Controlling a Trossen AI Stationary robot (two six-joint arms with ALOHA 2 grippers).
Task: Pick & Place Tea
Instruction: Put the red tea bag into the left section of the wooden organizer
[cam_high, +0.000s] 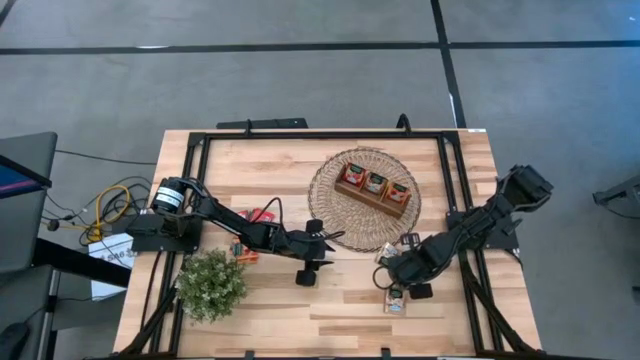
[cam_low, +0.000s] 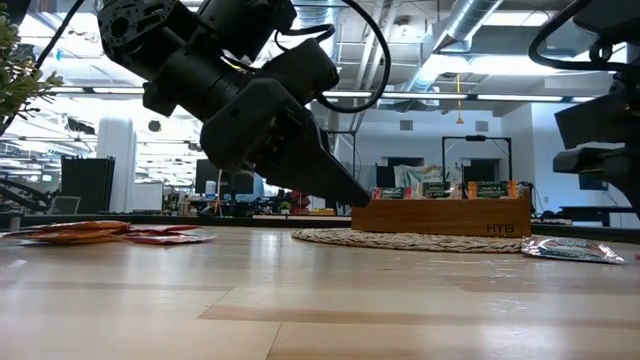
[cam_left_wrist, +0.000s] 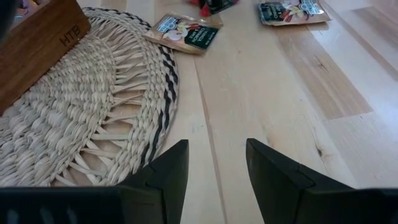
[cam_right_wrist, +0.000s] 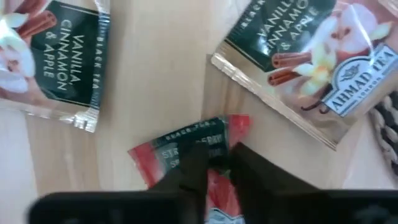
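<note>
My right gripper (cam_right_wrist: 217, 160) is shut on a red tea sachet (cam_right_wrist: 186, 149) near the table's front right (cam_high: 392, 272). Two green-and-white sachets lie flat on the wood beside it (cam_right_wrist: 50, 56) (cam_right_wrist: 305, 62). Several red and orange sachets (cam_high: 255, 215) lie in a pile at the left. My left gripper (cam_left_wrist: 214, 149) is open and hovers low over bare wood at the round woven mat's near edge (cam_high: 312, 262), touching nothing. The wooden tray (cam_high: 375, 187) rests on the mat with sachets standing in its compartments. My right gripper pinches the red sachet between its two fingers, at the part nearest the wrist (cam_right_wrist: 214, 177). The sachet's dark-banded far end (cam_right_wrist: 186, 140) sticks out past the fingertips. The fingers come from above, pointing straight down. I cannot tell whether it is lifted or on the wood.
The woven mat (cam_left_wrist: 74, 112) lies just behind my left gripper's fingers. A bushy potted plant (cam_high: 212, 283) stands at the front left. A black frame (cam_high: 320, 133) runs around the table top. Bare wood lies between the two grippers along the near edge (cam_high: 350, 310).
</note>
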